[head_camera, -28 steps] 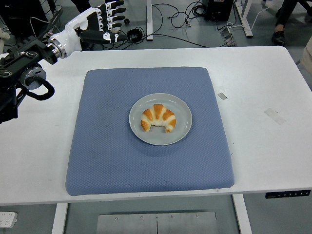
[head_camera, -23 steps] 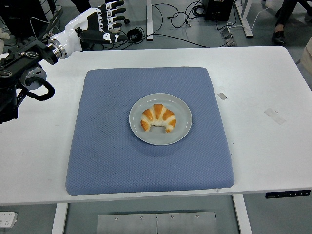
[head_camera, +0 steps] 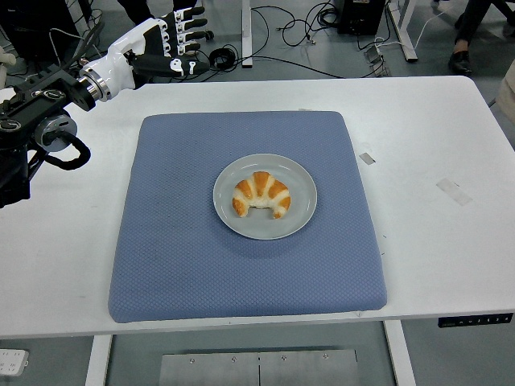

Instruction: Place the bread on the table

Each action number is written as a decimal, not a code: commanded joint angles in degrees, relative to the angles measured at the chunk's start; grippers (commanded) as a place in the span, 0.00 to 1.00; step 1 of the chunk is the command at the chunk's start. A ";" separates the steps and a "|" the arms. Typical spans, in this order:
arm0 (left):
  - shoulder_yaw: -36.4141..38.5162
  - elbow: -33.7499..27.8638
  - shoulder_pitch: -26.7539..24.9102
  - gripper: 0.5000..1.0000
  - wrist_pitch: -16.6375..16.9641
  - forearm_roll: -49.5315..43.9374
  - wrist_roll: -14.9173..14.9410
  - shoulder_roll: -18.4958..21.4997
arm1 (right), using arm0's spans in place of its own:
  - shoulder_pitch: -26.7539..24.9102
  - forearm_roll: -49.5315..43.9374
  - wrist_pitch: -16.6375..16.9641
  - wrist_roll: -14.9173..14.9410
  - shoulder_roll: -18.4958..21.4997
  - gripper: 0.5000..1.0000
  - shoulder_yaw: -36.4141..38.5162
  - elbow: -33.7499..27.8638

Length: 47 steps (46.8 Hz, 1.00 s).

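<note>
Left arm [head_camera: 36, 121]: black jointed housings with round silver caps and a looping black cable. Silver ring at the wrist, then left hand [head_camera: 157, 44] with white shell and black finger segments with white knuckle pieces. Small white marks on the black palm.

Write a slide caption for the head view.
Croissant on grey plate, centred on blue mat; left hand open beyond the table's far-left corner.

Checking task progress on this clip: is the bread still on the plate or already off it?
On the plate. The bread lies in the middle of the grey plate on the blue mat; the left hand is far off, empty.
</note>
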 commanded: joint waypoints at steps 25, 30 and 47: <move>-0.34 0.01 0.10 0.94 0.00 0.00 -0.03 0.00 | 0.00 0.00 -0.02 0.00 0.00 1.00 0.00 0.00; -0.34 0.01 0.10 0.94 0.09 0.00 -0.03 0.00 | 0.00 0.00 -0.02 0.00 0.00 1.00 0.00 0.00; -0.34 0.18 0.10 0.94 0.09 0.00 -0.03 -0.09 | 0.00 0.00 -0.02 -0.09 0.00 1.00 0.00 0.00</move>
